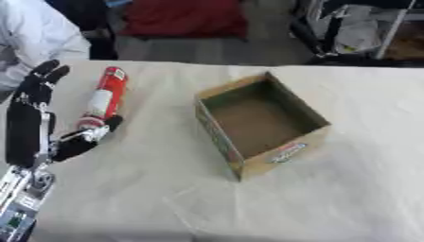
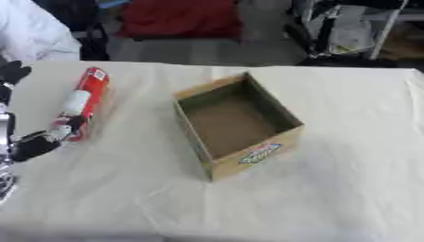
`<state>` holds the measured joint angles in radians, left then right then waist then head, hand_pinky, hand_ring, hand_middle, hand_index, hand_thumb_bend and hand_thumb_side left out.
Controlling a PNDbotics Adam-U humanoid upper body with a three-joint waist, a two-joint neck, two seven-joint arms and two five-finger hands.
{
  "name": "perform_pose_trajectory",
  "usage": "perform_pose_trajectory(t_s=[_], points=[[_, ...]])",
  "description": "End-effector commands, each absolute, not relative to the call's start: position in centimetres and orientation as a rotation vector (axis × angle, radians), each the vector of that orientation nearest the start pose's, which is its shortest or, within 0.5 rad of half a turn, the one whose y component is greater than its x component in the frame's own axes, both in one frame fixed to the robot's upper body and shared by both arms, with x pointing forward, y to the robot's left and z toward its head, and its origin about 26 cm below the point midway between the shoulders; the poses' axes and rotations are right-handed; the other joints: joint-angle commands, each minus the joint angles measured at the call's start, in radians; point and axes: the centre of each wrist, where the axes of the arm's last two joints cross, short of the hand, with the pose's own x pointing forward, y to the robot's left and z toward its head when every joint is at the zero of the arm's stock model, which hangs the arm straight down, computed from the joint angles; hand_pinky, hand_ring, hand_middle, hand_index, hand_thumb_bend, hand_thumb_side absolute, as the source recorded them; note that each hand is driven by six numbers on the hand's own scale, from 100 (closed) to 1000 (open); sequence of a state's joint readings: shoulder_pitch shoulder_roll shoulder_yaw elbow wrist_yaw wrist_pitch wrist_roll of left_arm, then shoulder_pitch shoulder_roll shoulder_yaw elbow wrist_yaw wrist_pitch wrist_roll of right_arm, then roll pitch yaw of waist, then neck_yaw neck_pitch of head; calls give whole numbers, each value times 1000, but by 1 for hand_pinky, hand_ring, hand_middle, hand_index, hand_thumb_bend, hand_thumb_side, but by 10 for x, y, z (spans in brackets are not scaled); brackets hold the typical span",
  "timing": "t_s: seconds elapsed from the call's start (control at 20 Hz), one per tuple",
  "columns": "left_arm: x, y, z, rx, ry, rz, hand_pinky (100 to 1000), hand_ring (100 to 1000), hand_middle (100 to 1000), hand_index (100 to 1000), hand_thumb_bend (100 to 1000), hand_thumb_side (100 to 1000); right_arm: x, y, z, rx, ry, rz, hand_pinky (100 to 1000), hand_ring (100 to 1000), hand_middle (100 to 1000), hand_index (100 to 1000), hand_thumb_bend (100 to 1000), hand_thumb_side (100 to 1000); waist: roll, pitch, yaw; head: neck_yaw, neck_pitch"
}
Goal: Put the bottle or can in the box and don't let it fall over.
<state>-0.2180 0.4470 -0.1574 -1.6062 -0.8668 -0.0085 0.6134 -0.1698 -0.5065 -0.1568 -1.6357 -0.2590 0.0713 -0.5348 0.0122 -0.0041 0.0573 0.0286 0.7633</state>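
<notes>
A red bottle (image 1: 104, 98) with a white label lies on its side on the white tablecloth, left of the box. An open cardboard box (image 1: 258, 122) stands in the middle of the table, its inside bare. My left hand (image 1: 35, 118) is at the left edge, fingers straight and pointing up, its thumb (image 1: 89, 137) reaching toward the bottle's near end and touching or almost touching it. The hand does not hold the bottle. My right hand shows in neither view.
The white cloth-covered table (image 1: 331, 198) stretches wide in front of and right of the box. A person in a white sleeve (image 1: 33, 33) is at the far left edge. A red object (image 1: 182, 19) and dark furniture stand beyond the table.
</notes>
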Motion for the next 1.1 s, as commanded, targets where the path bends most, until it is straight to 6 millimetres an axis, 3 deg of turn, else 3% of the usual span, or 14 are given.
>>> perform_pose_trajectory(t_s=[0.05, 1.1], points=[[331, 289, 90, 1401, -2020, -646, 781, 817, 804, 853, 732, 706, 313, -383, 135, -648, -1824, -345, 865, 828, 820, 862, 253, 685, 1, 2, -2, -1, 7], [351, 265, 84, 1422, -2019, -586, 770, 799, 784, 830, 726, 700, 317, -378, 147, -635, -1872, -339, 870, 829, 829, 864, 203, 707, 4, 56, -20, 19, 7]])
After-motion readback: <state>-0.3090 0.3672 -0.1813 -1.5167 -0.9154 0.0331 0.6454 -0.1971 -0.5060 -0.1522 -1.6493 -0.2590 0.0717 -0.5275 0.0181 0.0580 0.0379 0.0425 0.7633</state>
